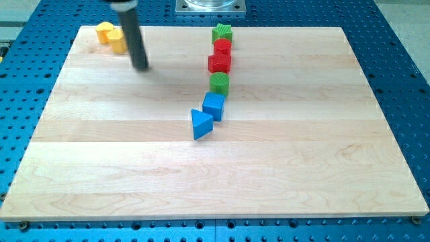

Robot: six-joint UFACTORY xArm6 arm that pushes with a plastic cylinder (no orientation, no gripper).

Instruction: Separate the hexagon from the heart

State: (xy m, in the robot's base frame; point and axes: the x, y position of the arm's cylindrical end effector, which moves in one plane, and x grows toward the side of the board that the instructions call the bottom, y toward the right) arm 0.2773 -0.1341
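Two yellow blocks sit touching at the board's top left: the yellow heart on the left and the yellow hexagon just right and below it. My dark rod comes down from the view's top, and my tip rests on the board just right of and below the hexagon, a small gap apart from it. The rod's upper part hides the hexagon's right edge.
A line of blocks runs down the board's middle: a green star, a red block, a red star-like block, a green block, a blue cube and a blue triangle. The wooden board lies on a blue perforated table.
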